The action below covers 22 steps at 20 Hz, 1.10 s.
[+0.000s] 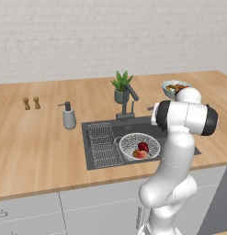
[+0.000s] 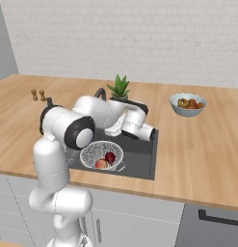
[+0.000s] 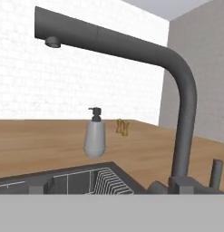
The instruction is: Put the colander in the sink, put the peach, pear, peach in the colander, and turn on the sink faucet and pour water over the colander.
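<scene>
The colander (image 1: pixel 139 146) sits inside the sink (image 1: pixel 99 158), in the basin's middle toward the front wall, just right of the wire rack (image 1: pixel 104 144). In it lie the dark red pear (image 1: pixel 143 147) and, touching it on the near side, an orange-pink peach (image 1: pixel 140 154). A strip of bare basin floor shows between the colander and the sink's rear wall, and in the right base view more dark floor lies open to the colander's right.

The sink faucet (image 1: pixel 127 102) stands at the sink's back edge, its spout reaching out over the sink, with a potted plant (image 1: pixel 121 86) just behind it. On the desk (image 1: pixel 36 142), the soap dispenser (image 1: pixel 69 116) stands near the sink's left rear corner, and two small wooden shakers (image 1: pixel 31 103) are close together to the left. The fruit bowl (image 2: pixel 188 104) rests on open desk to the right, clear of the sink.

The arm rises in front of the sink's right half, elbow bent, forearm reaching level toward the faucet's base. The gripper itself is hidden behind the arm in the left base view; its jaws stand fully apart, holding nothing. From the hand view the faucet's neck is close at right, spout crossing overhead to the left.
</scene>
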{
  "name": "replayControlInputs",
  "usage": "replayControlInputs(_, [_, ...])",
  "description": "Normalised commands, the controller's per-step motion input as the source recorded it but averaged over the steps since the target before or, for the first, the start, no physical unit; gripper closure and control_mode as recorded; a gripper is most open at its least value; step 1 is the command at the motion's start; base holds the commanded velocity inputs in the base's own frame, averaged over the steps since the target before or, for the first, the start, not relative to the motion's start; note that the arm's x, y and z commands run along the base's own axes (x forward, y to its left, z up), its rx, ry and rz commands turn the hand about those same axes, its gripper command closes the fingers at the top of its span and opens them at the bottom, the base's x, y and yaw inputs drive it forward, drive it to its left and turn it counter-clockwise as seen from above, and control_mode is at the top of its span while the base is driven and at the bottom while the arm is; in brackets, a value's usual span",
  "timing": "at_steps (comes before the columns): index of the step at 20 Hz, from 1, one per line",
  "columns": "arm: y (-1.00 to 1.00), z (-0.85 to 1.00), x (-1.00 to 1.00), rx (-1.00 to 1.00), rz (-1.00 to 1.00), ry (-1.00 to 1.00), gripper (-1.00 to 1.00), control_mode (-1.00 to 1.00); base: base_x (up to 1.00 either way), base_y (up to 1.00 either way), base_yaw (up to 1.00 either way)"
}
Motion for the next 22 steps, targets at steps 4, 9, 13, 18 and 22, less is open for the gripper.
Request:
replayControlInputs(4, [0.35,-0.01,0.14,0.0,0.0,0.01,-1.0,-1.0,0.0,0.0,0.0])
replayControlInputs(9, [0.23,0.0,0.28,0.0,-0.01,0.0,-1.0,-1.0,0.0,0.0,0.0])
replayControlInputs(13, [0.18,0.0,0.27,0.0,-0.04,0.0,-1.0,-1.0,0.0,0.0,0.0])
replayControlInputs(18, [0.02,0.0,0.18,0.0,-0.03,0.0,-1.0,-1.0,0.0,0.0,0.0])
replayControlInputs(22, [-0.02,0.0,0.11,0.0,-0.05,0.01,-1.0,-1.0,0.0,0.0,0.0])
